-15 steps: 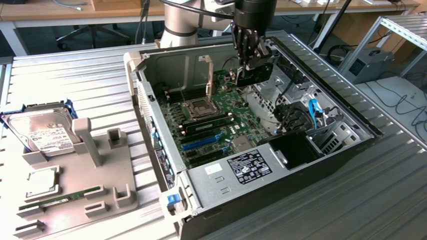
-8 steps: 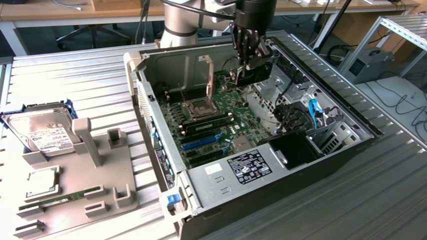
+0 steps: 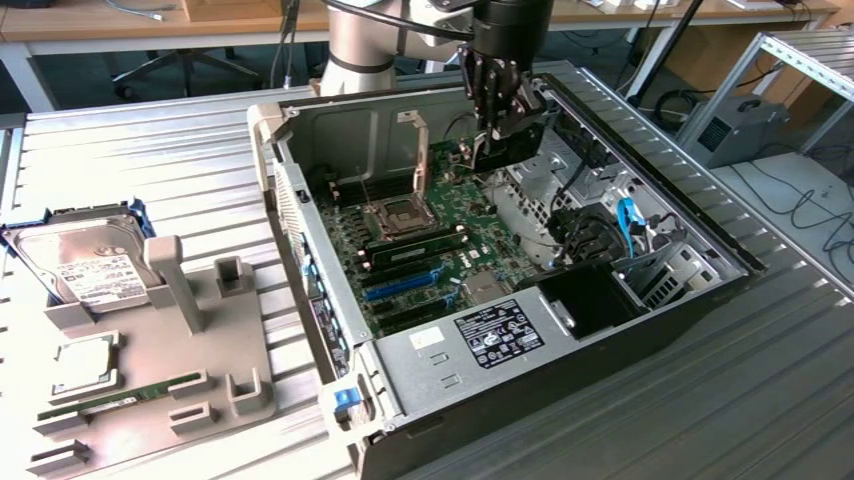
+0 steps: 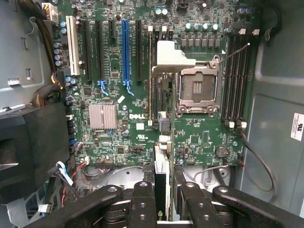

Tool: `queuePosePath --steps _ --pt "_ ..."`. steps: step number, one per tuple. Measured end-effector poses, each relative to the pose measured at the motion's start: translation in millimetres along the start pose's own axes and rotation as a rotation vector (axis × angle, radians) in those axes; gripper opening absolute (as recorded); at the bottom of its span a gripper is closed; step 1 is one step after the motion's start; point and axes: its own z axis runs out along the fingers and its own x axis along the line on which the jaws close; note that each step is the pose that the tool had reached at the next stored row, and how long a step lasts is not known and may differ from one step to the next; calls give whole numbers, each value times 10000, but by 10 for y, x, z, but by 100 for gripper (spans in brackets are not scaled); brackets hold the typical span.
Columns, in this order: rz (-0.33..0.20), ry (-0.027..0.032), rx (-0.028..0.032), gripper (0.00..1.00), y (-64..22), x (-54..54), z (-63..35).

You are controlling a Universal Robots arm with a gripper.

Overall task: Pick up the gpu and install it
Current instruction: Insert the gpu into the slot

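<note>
The arm [image 3: 360, 40] is silver-grey with black cabling, ending in a black jointed-finger tool [image 3: 505, 105].

Setting: robotics lab or workshop. Evidence: ribbed grey metal workbench [image 3: 747, 400], wooden desks [image 3: 160, 20] trailing cables, aluminium-profile frame [image 3: 801, 60], opened black desktop computer case [image 3: 534, 370].

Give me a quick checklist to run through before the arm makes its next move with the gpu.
1. Grip: ok. The fingers are clamped on the gpu, which is held edge-on.
2. Over the work area: ok. The gpu hangs inside the open case, above the motherboard.
3. Target free: ok. The blue slot is empty.
4. Card parallel to the slots: ok, as far as the wrist view shows.
5. Card seated: not ok. It is off to one side of the blue slot and not in any slot.
6. Clearance from the loose red and black wires: cannot tell.
</note>
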Motion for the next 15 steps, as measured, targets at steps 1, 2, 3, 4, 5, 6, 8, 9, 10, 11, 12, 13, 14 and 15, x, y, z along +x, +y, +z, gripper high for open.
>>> queuePosePath --steps 1,2,3,4,5,6,8,9,10,11,12,13,14,15 --pt "-36 -5 1 26 0 0 0" --pt "-69 -11 1 26 0 0 0" --pt "-106 -16 2 26 0 0 0" --pt "-144 -20 3 26 0 0 0" --pt "-176 -21 3 26 0 0 0" --pt "-210 -17 3 26 0 0 0" --pt "-270 -7 4 26 0 1 0" --pt "-301 -6 5 26 0 1 0" --pt "-338 -8 6 26 0 0 0" --pt "-377 -12 7 26 0 0 0" --pt "-419 -20 8 26 -1 -1 1" --pt "-464 -27 9 26 -2 -1 1" --pt "-491 -29 9 26 -2 -1 1" --pt "-522 -33 9 26 -3 0 1"
